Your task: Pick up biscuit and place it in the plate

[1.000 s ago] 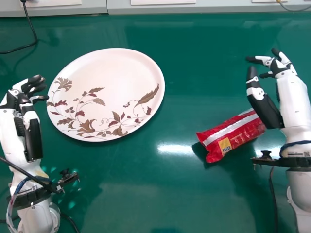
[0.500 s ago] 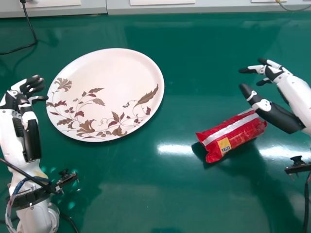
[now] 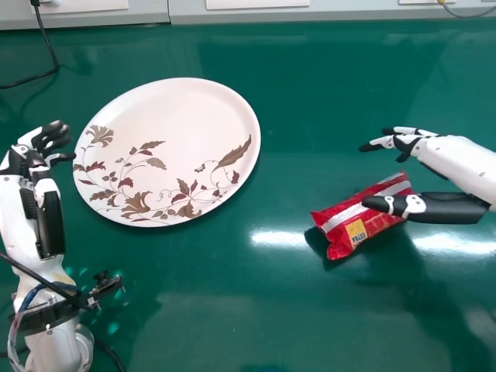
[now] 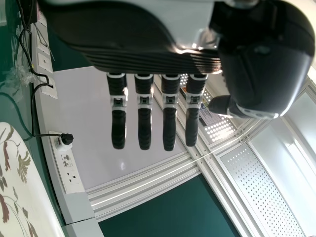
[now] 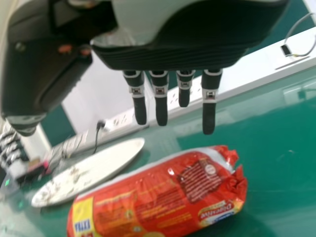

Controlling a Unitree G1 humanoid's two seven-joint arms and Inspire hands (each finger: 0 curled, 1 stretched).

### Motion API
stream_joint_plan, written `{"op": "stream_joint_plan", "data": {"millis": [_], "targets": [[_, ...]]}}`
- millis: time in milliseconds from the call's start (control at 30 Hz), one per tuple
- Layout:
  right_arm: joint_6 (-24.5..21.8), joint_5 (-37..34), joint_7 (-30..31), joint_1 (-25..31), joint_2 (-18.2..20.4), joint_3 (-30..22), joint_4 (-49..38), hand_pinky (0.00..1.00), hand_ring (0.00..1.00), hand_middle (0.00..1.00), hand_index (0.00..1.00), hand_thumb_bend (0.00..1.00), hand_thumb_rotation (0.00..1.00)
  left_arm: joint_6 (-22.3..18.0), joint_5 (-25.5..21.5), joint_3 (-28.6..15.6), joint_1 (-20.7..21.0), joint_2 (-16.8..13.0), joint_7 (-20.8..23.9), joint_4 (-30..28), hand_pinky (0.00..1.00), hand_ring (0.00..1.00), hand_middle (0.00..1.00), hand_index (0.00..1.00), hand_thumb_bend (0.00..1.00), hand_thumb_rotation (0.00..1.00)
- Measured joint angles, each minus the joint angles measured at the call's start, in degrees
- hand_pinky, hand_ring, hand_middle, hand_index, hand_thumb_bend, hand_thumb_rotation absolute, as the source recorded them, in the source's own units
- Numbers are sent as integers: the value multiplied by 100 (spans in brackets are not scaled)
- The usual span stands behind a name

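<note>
Well, the biscuit packet (image 3: 335, 215) bears print; a yellow label (image 3: 356, 232), too.

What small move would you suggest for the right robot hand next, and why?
I would probably lower the open right robot hand slightly toward the red biscuit packet. In the head view its thumb overlaps the packet, but the right wrist view shows its straight fingers apart from it, and the packet lies on the table, off the plate.
</note>
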State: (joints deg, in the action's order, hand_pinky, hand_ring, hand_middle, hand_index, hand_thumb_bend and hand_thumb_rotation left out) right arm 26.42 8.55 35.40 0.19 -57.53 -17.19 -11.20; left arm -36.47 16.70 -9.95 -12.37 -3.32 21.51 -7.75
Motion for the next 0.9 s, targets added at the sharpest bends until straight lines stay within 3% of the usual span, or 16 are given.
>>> {"op": "stream_joint_plan", "data": {"millis": [133,367,533,800,900], "targets": [[122,77,266,-243,-238,203,91,78,91,94,96,100,35,-18,-34,-3,2,-30,-42,27,59,71,74,74,12,3],[275,243,487,-643,-389,547,150,81,94,96,99,100,36,45,-119,-23,-16,-37,-81,14,62,73,75,76,14,11],[340,518,645,-795,-472,779,161,84,97,99,100,100,39,47,-118,-29,-26,-37,-85,5,64,74,76,76,14,12],[1130,942,577,-1129,-558,1114,668,84,98,99,100,100,39,90,-123,-45,-33,-37,-97,-8,66,74,76,76,13,9],[1296,1107,540,-1245,-565,1225,787,86,99,100,100,100,45,92,-158,-55,-37,-38,-104,-12,66,74,76,76,13,11]]}}
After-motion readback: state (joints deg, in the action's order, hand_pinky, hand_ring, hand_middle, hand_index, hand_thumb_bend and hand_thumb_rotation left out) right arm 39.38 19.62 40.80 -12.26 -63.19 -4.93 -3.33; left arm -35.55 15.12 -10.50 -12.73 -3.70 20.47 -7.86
